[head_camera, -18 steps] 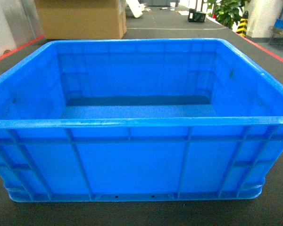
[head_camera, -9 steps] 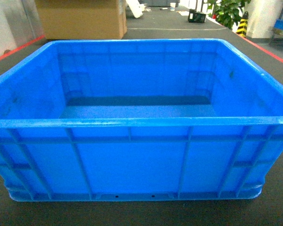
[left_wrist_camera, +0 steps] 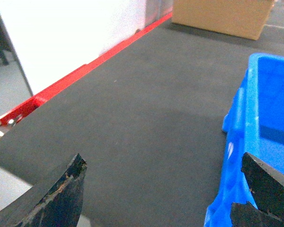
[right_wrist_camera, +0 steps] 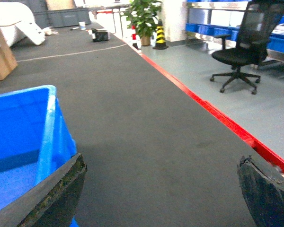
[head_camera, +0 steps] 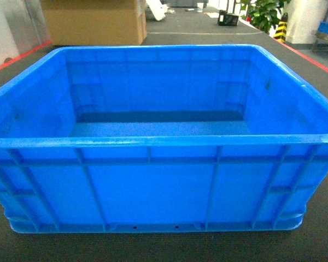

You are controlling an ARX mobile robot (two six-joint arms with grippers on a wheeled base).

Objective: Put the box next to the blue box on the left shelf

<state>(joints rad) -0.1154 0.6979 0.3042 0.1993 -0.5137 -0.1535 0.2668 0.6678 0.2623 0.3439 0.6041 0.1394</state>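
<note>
The box (head_camera: 153, 185), a large bright blue crate with ribbed walls, sits empty on the dark mat and fills the head view. Neither gripper shows in that view. My left gripper (left_wrist_camera: 163, 161) is open at the box's left side. Its left finger is over bare mat and its right finger (left_wrist_camera: 267, 182) overlaps the box's (left_wrist_camera: 270, 109) left wall. My right gripper (right_wrist_camera: 162, 161) is open at the box's (right_wrist_camera: 19, 127) right side, with its left finger (right_wrist_camera: 61, 191) against that wall's edge. Nothing lies between either pair of fingers. The left shelf is out of view.
The mat (head_camera: 169, 33) has red edge strips on the left (left_wrist_camera: 85, 71) and right (right_wrist_camera: 217, 118). A cardboard carton (head_camera: 93, 22) stands behind the box. A potted plant (right_wrist_camera: 144, 19), an office chair (right_wrist_camera: 246, 47) and racks with blue bins (right_wrist_camera: 213, 28) are off to the right.
</note>
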